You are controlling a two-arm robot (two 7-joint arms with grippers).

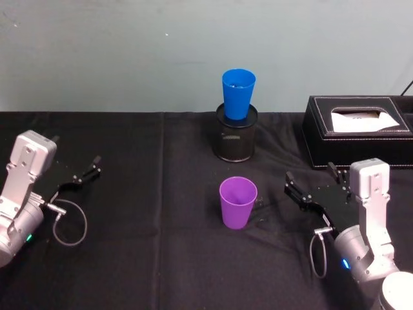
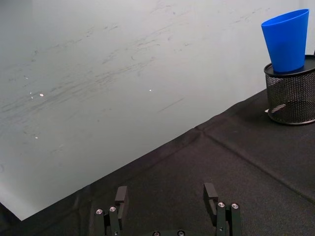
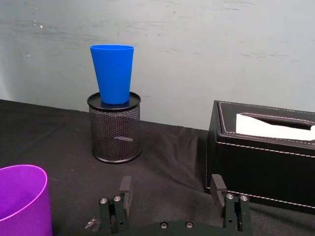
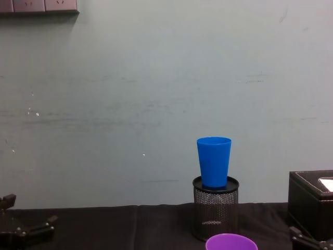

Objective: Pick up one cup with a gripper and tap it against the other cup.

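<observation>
Purple cup [image 1: 237, 202] stands free; right gripper [image 1: 312, 185] beside it, spread.

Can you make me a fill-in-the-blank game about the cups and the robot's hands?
1. The blue cup sits on the top of the black mesh ____.
2. The purple cup stands on the ____ tablecloth.
3. The right gripper has its jaws ____, beside the purple cup and not touching it.
4. The left gripper is holding ____.

Missing words: pen holder; black; open; nothing
</observation>
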